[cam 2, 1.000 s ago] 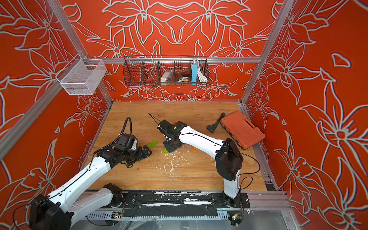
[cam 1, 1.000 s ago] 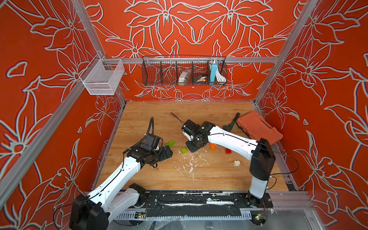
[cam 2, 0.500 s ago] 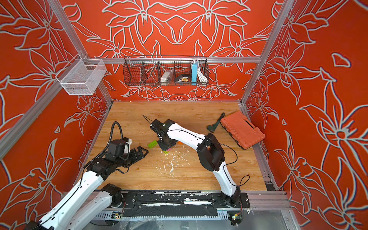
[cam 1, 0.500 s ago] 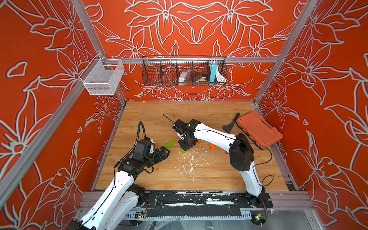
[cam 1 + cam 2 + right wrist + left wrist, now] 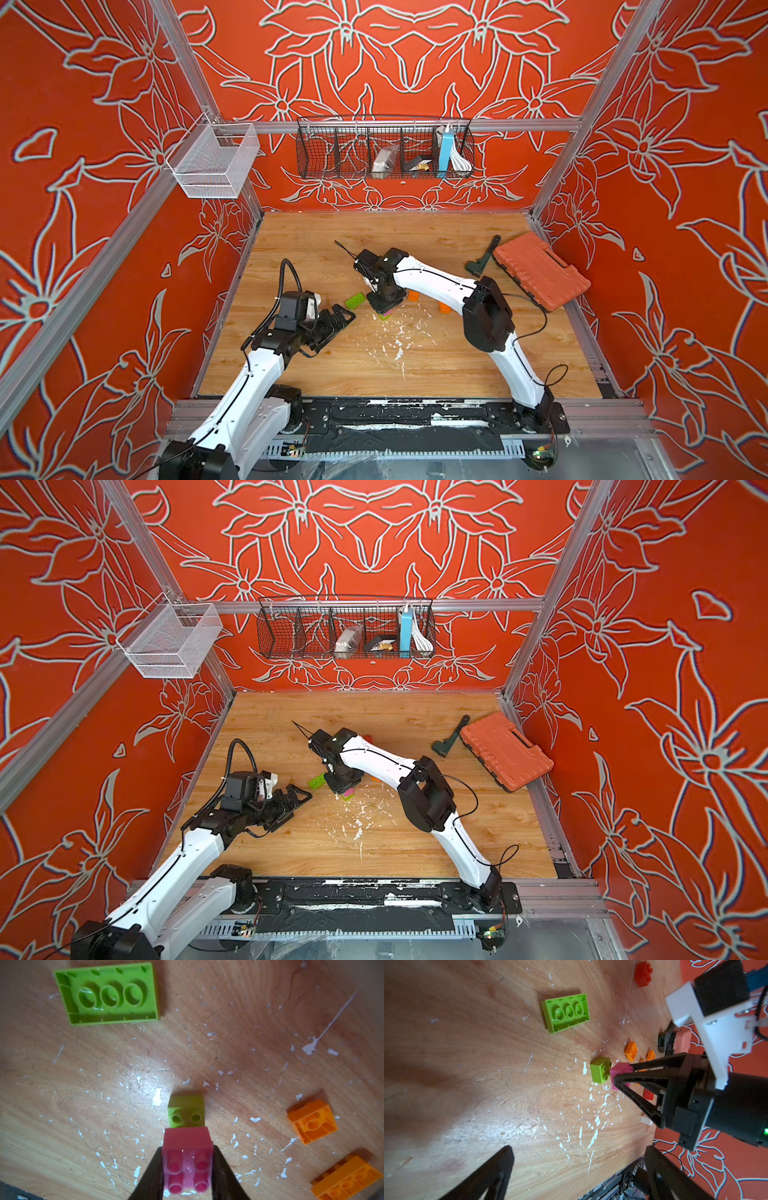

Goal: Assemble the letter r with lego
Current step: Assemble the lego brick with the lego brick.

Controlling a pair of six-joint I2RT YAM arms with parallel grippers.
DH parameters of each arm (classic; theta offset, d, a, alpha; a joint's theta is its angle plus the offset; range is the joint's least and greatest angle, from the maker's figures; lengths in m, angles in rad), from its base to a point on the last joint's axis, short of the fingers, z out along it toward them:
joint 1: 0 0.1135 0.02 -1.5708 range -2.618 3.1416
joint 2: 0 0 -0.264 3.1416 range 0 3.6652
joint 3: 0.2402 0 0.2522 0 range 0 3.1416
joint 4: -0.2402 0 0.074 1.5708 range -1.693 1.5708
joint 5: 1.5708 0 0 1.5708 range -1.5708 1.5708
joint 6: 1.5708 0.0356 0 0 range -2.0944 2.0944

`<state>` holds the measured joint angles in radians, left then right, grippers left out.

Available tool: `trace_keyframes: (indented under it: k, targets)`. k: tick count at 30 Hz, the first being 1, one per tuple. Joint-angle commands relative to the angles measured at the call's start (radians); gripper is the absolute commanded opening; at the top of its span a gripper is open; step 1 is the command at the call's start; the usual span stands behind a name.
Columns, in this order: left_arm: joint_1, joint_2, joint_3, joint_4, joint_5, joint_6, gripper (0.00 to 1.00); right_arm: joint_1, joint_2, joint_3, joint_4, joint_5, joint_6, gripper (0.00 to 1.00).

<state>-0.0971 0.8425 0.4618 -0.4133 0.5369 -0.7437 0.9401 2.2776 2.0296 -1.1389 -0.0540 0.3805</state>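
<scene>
My right gripper (image 5: 187, 1153) is shut on a pink lego brick (image 5: 187, 1138), held low over the wooden table (image 5: 415, 374). A small lime green brick (image 5: 186, 1105) sits studs up right against the pink one; I cannot tell whether they are joined. A large lime green brick (image 5: 106, 994) lies upside down beyond them. Two orange bricks (image 5: 311, 1121) (image 5: 346, 1178) lie to one side. The left wrist view also shows a red brick (image 5: 642, 973) and a white one (image 5: 646, 1120). My left gripper (image 5: 336, 320) stands open and empty, left of the pile.
White paint flecks (image 5: 399, 340) are scattered over the middle of the table. An orange-red ribbed case (image 5: 540, 270) and a dark tool (image 5: 482, 259) lie at the back right. A black wire basket (image 5: 384, 147) and a white mesh basket (image 5: 216, 162) hang on the walls.
My right arm has swung left and lowered the pink brick to the small green brick. The left arm has kept its hand almost in place, its gripper still open.
</scene>
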Motion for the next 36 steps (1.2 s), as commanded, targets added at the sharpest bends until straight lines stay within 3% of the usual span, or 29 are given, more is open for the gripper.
trace_keyframes:
  k: [1, 25, 36]
  targets:
    - [0.008, -0.002, 0.003, 0.014, 0.026, -0.002, 0.98, -0.002, 0.035, 0.048, -0.053, 0.002, 0.014, 0.0]
    - [0.008, 0.003, 0.001, 0.028, 0.054, 0.0, 0.98, -0.014, 0.121, 0.11, -0.086, 0.007, -0.021, 0.0]
    - [0.009, 0.002, 0.0, 0.027, 0.054, -0.002, 0.98, -0.008, 0.127, 0.057, -0.087, 0.009, 0.018, 0.0]
